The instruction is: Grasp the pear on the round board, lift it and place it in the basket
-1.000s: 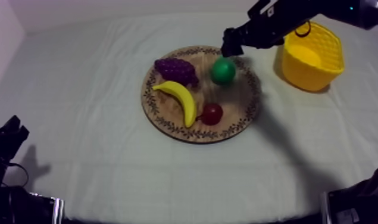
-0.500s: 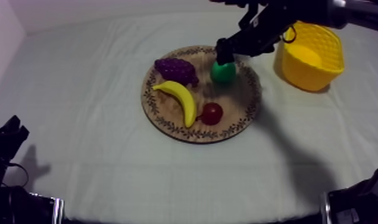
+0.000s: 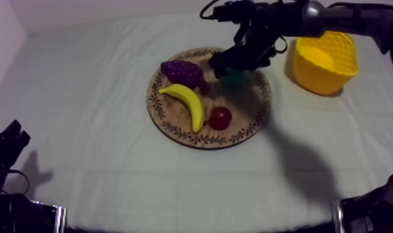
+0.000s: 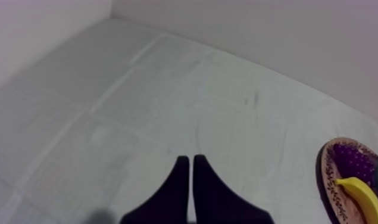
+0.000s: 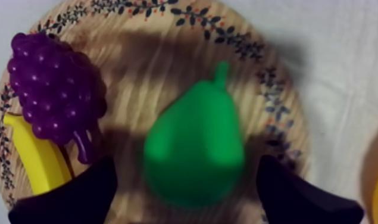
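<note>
The green pear (image 5: 197,149) lies on the round wooden board (image 5: 149,53), its stem pointing away from the gripper. My right gripper (image 5: 186,173) is open, one black finger (image 5: 72,196) on each side of the pear and neither touching it. From above, the right gripper (image 3: 234,62) hangs low over the pear (image 3: 237,78) and hides most of it. The yellow basket (image 3: 322,59) stands to the right of the board (image 3: 248,105). My left gripper (image 4: 188,179) is shut on nothing over bare cloth, and rests at the table's lower left (image 3: 7,145).
Purple grapes (image 3: 183,72), a banana (image 3: 186,102) and a small red fruit (image 3: 220,117) share the board. The grapes (image 5: 54,95) and banana (image 5: 36,158) lie close beside the right gripper's finger. Open cloth surrounds the board.
My right arm has swung from the basket side leftwards and down onto the board. Its gripper now straddles the pear, covering it from above. The left arm has stayed still.
</note>
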Motion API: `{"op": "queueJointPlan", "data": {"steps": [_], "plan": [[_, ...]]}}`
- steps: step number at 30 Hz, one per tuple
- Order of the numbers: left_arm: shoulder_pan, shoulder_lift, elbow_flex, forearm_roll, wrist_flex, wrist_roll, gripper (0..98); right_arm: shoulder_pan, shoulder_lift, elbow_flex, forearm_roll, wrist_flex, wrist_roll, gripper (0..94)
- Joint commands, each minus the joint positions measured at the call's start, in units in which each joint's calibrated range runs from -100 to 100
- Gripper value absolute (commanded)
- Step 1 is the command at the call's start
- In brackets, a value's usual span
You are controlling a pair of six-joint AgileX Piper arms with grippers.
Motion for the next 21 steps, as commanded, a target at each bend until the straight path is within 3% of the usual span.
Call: {"op": "queueJointPlan", "data": {"steps": [1,11,21], "plan": [[0.0,0.0,0.0,0.01,0.0,0.0,0.1,-0.1,1.0,-0.5,0.9,0.1,-1.1,77.5],[0.0,0.0,0.0,0.01,0.0,0.0,0.1,0.4,3.0,-0.9,1.4,-1.9,-1.3,50.7],[0.0,0.0,0.0,0.01,0.0,0.0,0.1,0.0,-0.7,1.9,2.6,-2.4,-1.4,47.1]]}}
